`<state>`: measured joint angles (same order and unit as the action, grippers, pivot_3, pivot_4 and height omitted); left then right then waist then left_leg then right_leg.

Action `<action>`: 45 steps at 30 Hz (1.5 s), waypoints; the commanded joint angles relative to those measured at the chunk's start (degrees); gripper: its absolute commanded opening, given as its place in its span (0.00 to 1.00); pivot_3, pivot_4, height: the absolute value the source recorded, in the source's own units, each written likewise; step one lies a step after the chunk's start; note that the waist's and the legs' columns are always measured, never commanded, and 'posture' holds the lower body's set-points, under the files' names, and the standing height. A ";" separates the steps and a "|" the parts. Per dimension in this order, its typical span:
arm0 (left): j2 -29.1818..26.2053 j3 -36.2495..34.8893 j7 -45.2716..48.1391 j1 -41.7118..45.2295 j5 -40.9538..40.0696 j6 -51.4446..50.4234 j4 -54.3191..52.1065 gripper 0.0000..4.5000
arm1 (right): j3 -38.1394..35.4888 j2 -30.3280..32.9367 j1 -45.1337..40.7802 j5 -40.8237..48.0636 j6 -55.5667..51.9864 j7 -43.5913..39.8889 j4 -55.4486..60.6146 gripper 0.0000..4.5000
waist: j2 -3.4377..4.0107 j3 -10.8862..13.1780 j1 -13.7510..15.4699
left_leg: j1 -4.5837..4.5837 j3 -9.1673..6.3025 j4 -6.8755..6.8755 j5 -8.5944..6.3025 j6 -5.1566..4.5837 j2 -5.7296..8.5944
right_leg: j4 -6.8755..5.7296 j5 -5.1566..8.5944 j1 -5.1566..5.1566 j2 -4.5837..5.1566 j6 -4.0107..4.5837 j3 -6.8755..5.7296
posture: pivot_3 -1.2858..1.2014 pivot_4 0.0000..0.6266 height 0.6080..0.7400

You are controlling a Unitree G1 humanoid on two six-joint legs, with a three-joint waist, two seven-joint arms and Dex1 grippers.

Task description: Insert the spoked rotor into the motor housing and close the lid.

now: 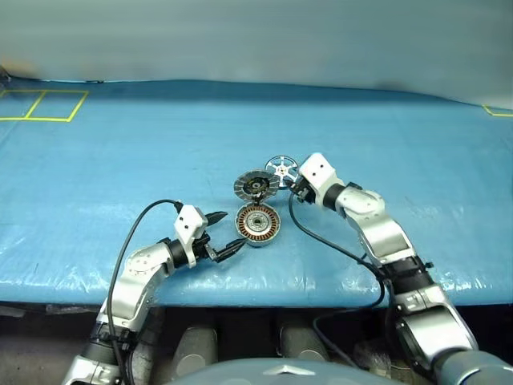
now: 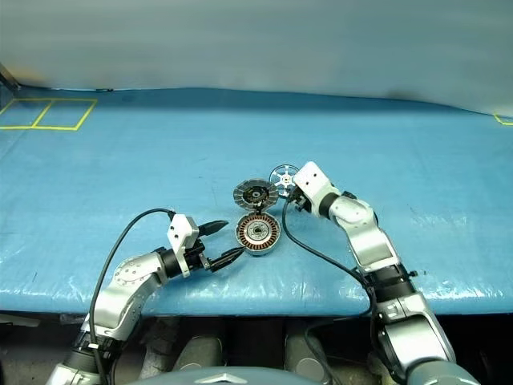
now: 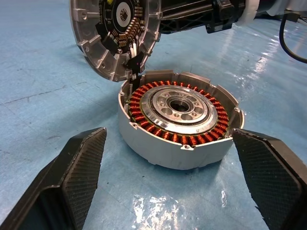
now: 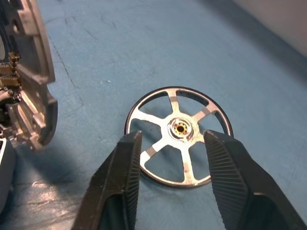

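Note:
The motor housing (image 1: 257,224) sits on the blue mat, with copper windings showing inside it (image 3: 180,120). The lid (image 1: 255,186) stands tilted up, open at the housing's far edge, its ribbed inner face (image 3: 117,28) in view. The spoked rotor (image 1: 281,168) lies flat on the mat just beyond and to the right of the lid. My left gripper (image 1: 234,230) is open just left of the housing, its fingers (image 3: 81,163) spread narrower than the cup. My right gripper (image 4: 172,135) is open over the rotor (image 4: 181,128), one finger on each side of the hub.
The blue mat (image 1: 120,160) runs wide to both sides and far back. Yellow tape squares (image 1: 44,104) mark its far left corner. The table's front edge (image 1: 264,297) lies close in front of the housing. A black cable (image 1: 321,241) trails from my right wrist across the mat.

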<state>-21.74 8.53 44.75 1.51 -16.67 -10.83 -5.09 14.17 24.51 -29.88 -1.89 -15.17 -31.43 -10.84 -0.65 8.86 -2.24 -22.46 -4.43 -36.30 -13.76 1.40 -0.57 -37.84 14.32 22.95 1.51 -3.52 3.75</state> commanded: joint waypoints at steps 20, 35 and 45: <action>-0.48 0.03 -2.18 -3.67 0.01 -1.11 -7.27 1.00 | 1.11 -4.32 -11.08 -7.94 8.48 2.27 -22.49 0.80 | 0.06 0.03 -0.05 | -0.03 0.00 -0.08 0.00 0.00 0.01 | -0.09 -0.01 0.03 0.03 0.00 0.01 | 0.52 0.24 1.00; -0.56 0.97 -1.88 -2.01 0.39 -1.71 -6.39 1.00 | 1.21 -4.39 -8.57 -9.11 8.28 1.71 -22.66 0.45 | 0.06 0.02 -0.04 | -0.04 0.00 -0.33 -0.01 -0.02 0.02 | -0.14 -0.06 -0.06 0.03 -0.06 0.01 | 0.52 0.24 1.00; -0.77 1.15 -1.87 -2.33 0.49 -1.48 -6.05 1.00 | 1.44 -4.76 -7.45 -9.73 8.16 0.43 -22.98 0.35 | 0.06 0.01 -0.68 | 0.66 0.05 -0.61 -0.04 -0.07 -0.01 | -0.14 -0.15 -0.86 -0.04 -0.03 0.06 | 0.52 0.24 1.00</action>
<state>-22.24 9.62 42.63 -0.83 -16.27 -12.52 -9.60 14.85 20.02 -39.08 -11.39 -6.31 -29.72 -33.00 -0.59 8.87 -2.93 -21.78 -4.39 -36.91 -13.81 1.32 -0.59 -37.98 14.18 22.06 1.48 -3.56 3.81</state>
